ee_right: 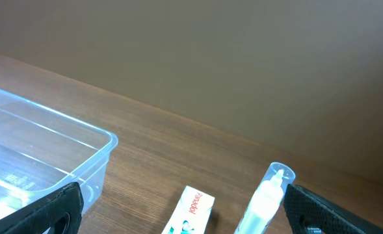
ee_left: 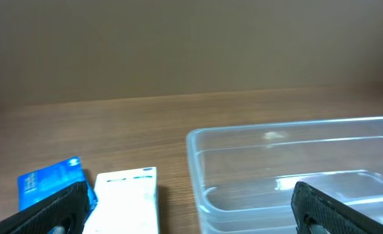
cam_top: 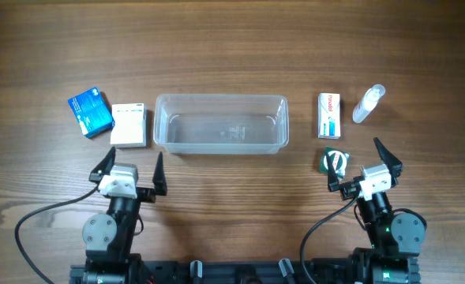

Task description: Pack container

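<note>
Wood-grain table (cam_top: 232, 47) carries the clear, round-cornered rectangular plastic container (cam_top: 220, 97) at its centre. Left of it lie a flat white box (cam_top: 128, 125) and a glossy blue box (cam_top: 90, 113); to the right, a slim white carton (cam_top: 329, 115) and a small clear bottle (cam_top: 367, 104). The left claw (cam_top: 135, 155) and right claw (cam_top: 353, 155) stand spread wide, holding nothing.

Red "Panadol" on white-green box (ee_right: 191, 213); other print unreadable.

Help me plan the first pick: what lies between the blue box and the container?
A white box lies between the blue box and the container, as the overhead view shows.
</note>
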